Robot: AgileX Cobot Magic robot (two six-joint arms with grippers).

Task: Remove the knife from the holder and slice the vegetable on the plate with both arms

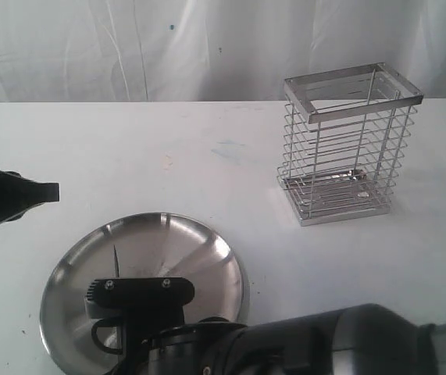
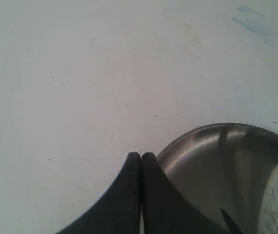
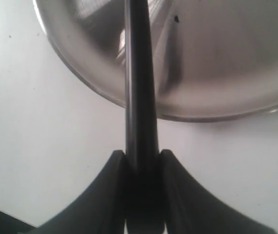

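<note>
My right gripper (image 3: 142,156) is shut on the black handle of the knife (image 3: 139,87), which runs out over the rim of the shiny steel plate (image 3: 216,63). In the exterior view the right arm reaches in from the bottom edge, and the thin dark blade (image 1: 116,264) stands over the plate (image 1: 199,242) at the lower left. My left gripper (image 2: 141,155) is shut with nothing in it, just outside the plate's rim (image 2: 187,139); it shows at the left edge (image 1: 53,190). The steel wire holder (image 1: 347,148) stands upright at the right. No vegetable shows.
A white table (image 1: 207,156) carries everything, with a white cloth backdrop behind it. My bulky right arm (image 1: 324,344) covers the near edge of the plate and the table in front of it. A faint blue smear (image 1: 226,148) marks the tabletop.
</note>
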